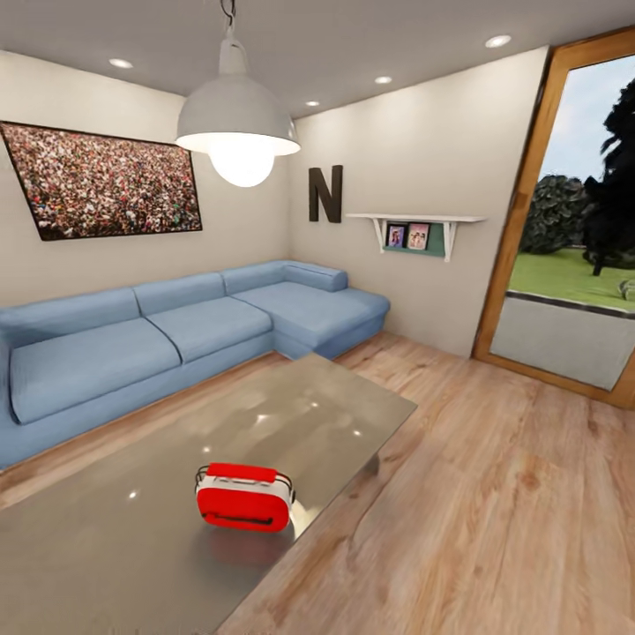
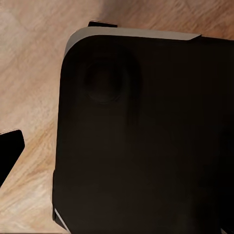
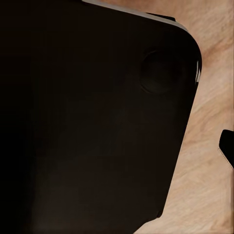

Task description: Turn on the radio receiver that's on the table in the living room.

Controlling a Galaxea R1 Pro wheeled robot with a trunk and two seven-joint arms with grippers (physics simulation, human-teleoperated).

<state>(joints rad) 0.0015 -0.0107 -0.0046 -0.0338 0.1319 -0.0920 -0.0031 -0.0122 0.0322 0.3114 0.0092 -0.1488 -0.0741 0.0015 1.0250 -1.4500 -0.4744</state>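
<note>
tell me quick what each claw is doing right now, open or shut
Left claw: cannot be told; its wrist camera looks down on a dark rounded panel over light wood plank floor.
Right claw: cannot be told, same kind of view.

One radio (image 1: 244, 497), one table (image 1: 106, 529), one sofa (image 1: 176, 335), one lamp (image 1: 237, 132), two framed photos (image 1: 407, 235), four ceiling lights (image 1: 497, 41).

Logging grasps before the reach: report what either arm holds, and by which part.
Nothing held, as far as can be seen: the radio receiver sits alone on the table, with no fingers near it.
</note>
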